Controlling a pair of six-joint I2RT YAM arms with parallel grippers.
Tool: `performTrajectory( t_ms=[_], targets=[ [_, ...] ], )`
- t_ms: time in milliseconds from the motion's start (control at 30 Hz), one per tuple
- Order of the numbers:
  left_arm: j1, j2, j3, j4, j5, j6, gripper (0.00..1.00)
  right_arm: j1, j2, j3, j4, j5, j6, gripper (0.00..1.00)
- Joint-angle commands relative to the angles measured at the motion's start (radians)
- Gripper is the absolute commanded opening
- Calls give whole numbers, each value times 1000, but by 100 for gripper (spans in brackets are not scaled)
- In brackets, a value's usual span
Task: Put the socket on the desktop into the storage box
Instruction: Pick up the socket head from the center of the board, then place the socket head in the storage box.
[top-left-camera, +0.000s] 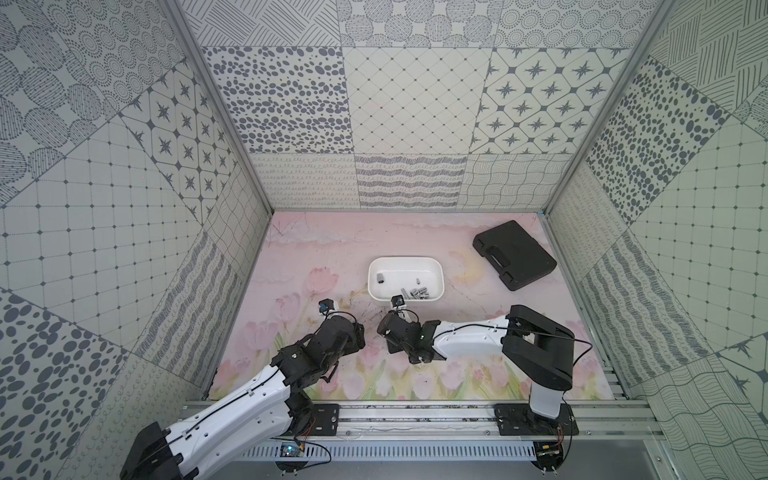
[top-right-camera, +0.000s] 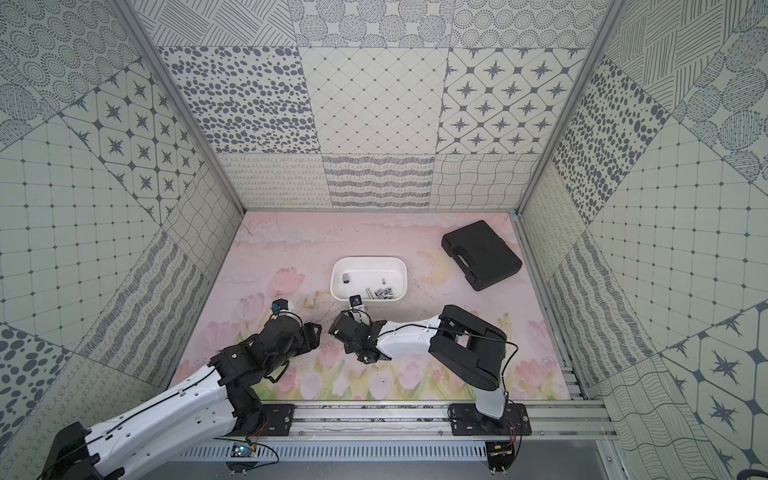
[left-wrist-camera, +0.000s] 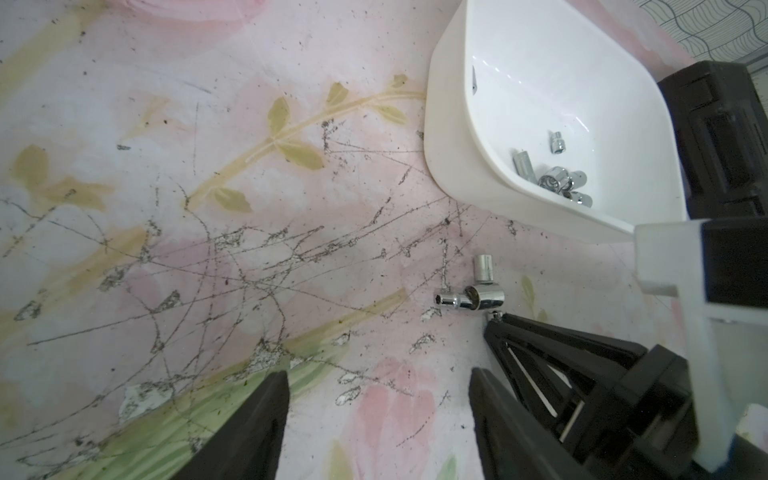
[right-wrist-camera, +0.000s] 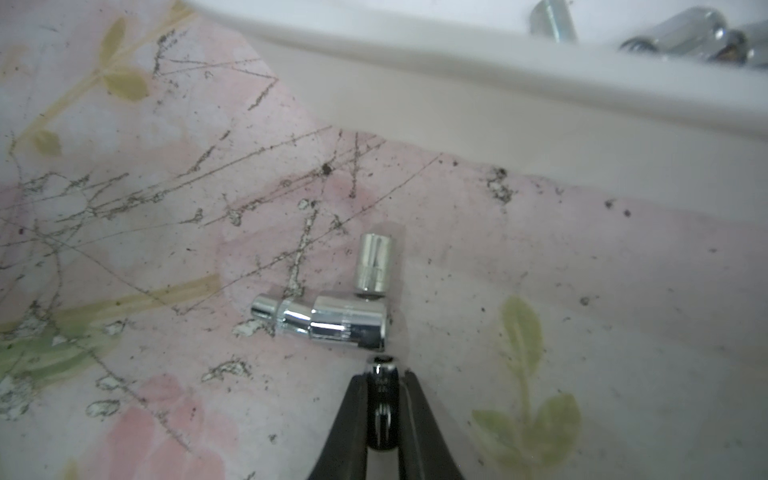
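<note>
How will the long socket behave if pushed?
The long socket lies on its round side, so it would probably roll. Its chrome looks smooth, perhaps slippery. It seems to touch the short socket, which may shift too.

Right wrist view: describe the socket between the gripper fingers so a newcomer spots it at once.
Find the white storage box; three chrome sockets lie close together on the pink floral mat beside its wall. The small socket is the one pinched between the right gripper's black fingers, while the long stepped socket and the short socket lie free beyond the fingertips.
</note>
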Motion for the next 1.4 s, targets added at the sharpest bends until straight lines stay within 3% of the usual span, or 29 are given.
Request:
performTrajectory(
  t_ms=[0, 300, 500, 633, 800, 1033, 1100, 1267, 1367],
  targets=[
    [0, 0, 0, -7, -32, -2, 73, -6, -41, -44, -55, -8, 12, 12],
    [1, 2, -3, 2, -26, -1, 73, -6, -233, -99, -81, 24, -26, 12],
    [0, 3, -2, 5, -20, 1, 73, -23, -344, -55, -104, 82, -122, 13],
    [1, 4, -4, 10, -12, 5, 73, -101, -341, 3, -96, 50, -187, 13],
    [1, 27, -13, 44, 18, 6, 74, -216, -226, 104, -65, -45, -245, 13],
    [1, 120, 20, 107, 175, 98, 74, -337, -27, 237, -65, -151, -243, 18],
    [1, 149, 32, 132, 252, 146, 74, -355, -2, 251, -63, -167, -240, 27],
    [-3, 261, 66, 181, 430, 218, 72, -376, -32, 232, -53, -179, -249, 45],
    [-42, 335, 85, 184, 485, 236, 70, -378, -100, 188, -52, -159, -259, 47]
  ],
)
